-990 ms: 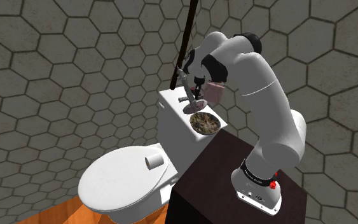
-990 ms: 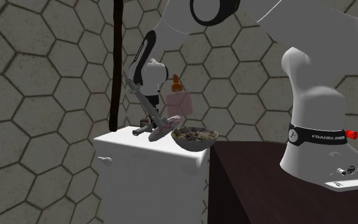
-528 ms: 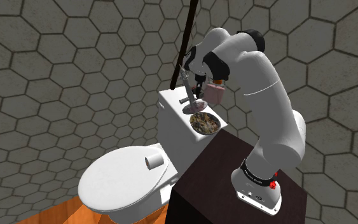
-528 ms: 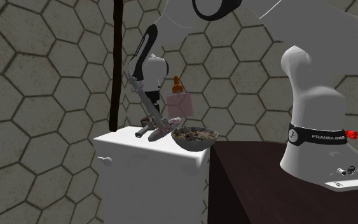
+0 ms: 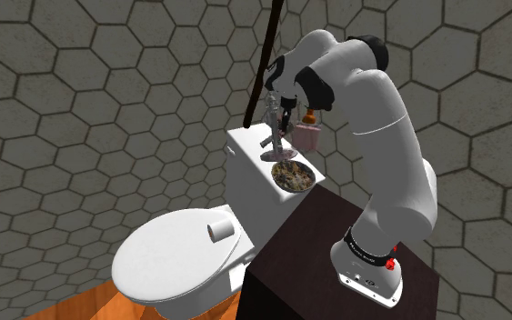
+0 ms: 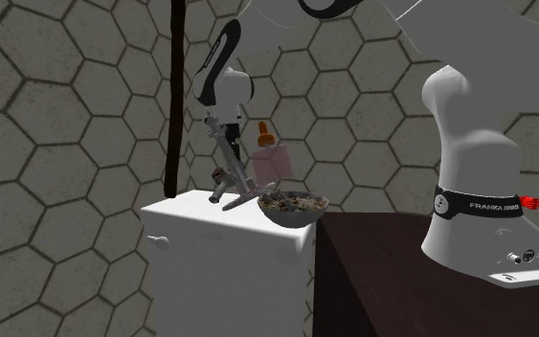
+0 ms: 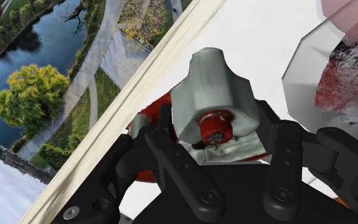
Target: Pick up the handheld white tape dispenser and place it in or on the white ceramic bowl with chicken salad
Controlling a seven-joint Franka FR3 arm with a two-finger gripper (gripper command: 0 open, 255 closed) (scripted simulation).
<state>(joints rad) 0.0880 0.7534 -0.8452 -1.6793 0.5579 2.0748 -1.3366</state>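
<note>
I have the gripper [image 7: 219, 125] clamped on the grey tape dispenser [image 7: 212, 83]. It hangs tilted, low over the toilet tank [image 5: 245, 147], just beside the salad bowl [image 6: 294, 209] on the second exterior view's left.

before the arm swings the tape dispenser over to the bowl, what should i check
1. Grasp: the gripper clasps the tape dispenser on both sides: ok.
2. Dispenser lifted clear of the toilet tank: cannot tell; its lower end hangs right at the tank top.
3. Target bowl upright, open, on the tank beside the dispenser: ok.
4. Room from the pink bottle: cannot tell; it stands close behind the dispenser.
</note>
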